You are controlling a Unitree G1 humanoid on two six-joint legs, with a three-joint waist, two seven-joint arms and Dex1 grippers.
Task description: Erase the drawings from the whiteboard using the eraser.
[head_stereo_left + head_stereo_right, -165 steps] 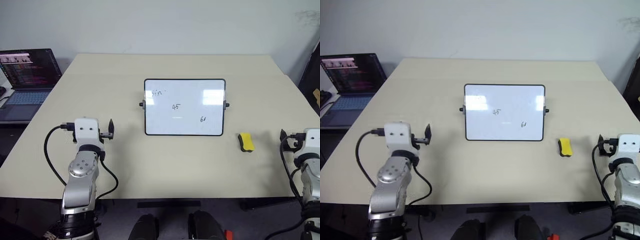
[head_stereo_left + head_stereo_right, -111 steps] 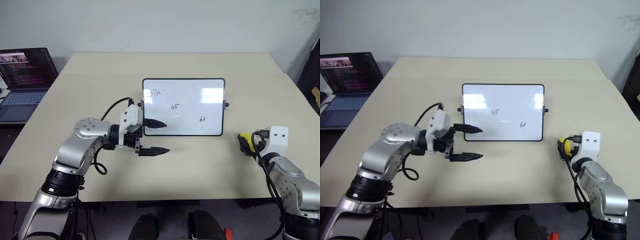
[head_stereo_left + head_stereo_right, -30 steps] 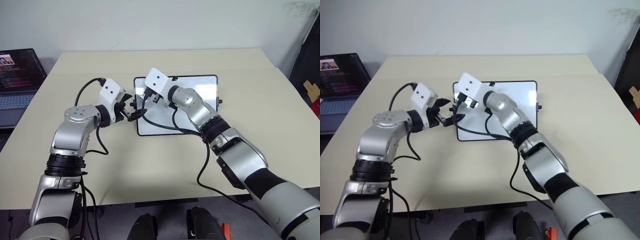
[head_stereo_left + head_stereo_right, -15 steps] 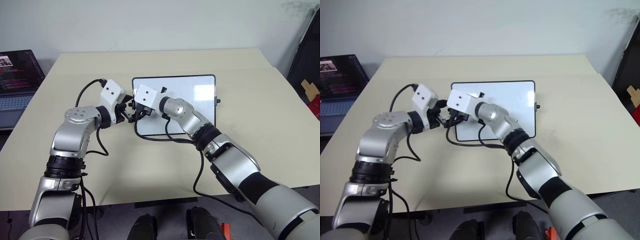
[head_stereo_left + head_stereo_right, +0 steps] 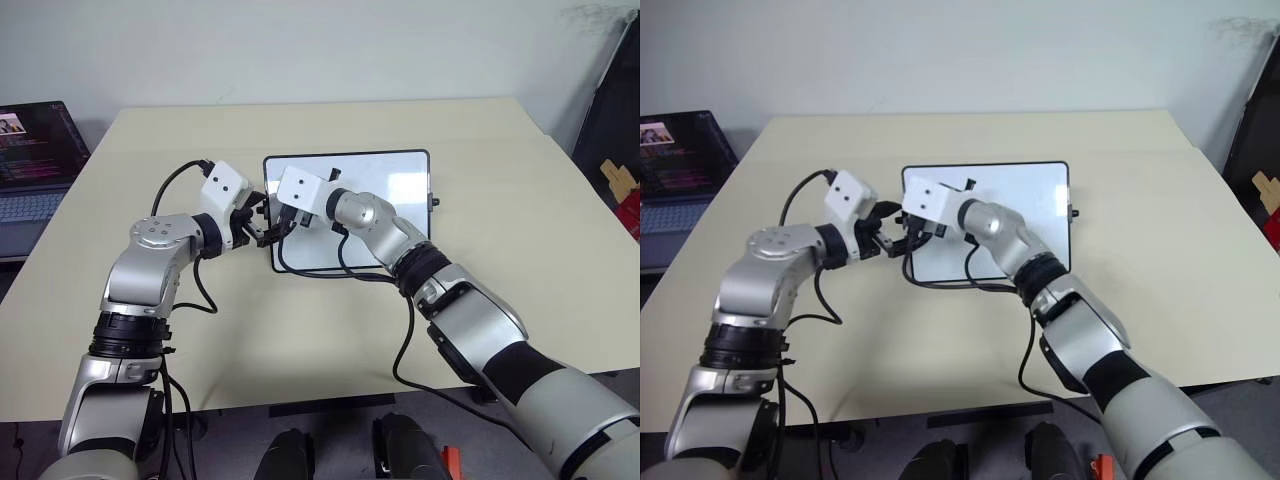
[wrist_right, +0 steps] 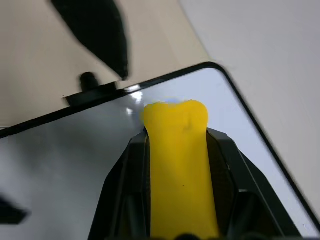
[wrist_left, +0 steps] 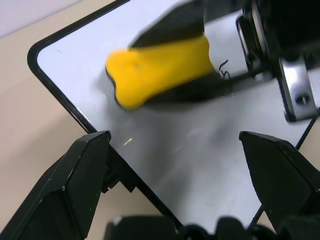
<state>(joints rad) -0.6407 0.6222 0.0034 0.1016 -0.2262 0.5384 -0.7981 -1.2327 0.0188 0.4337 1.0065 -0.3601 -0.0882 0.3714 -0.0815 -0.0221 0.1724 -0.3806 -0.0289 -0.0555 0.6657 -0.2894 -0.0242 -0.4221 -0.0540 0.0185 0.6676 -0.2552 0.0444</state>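
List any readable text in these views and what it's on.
"…": one dark handwritten mark on the whiteboard, right beside the eraser; partly covered, not readable.
Laptop screen: lines of text and a small picture, too small to read.
Nothing else readable: no labels or brands legible.

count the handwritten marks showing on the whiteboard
1: a small dark mark on the whiteboard, right beside the yellow eraser. Other marks may be hidden behind the right arm, which lies across the board.
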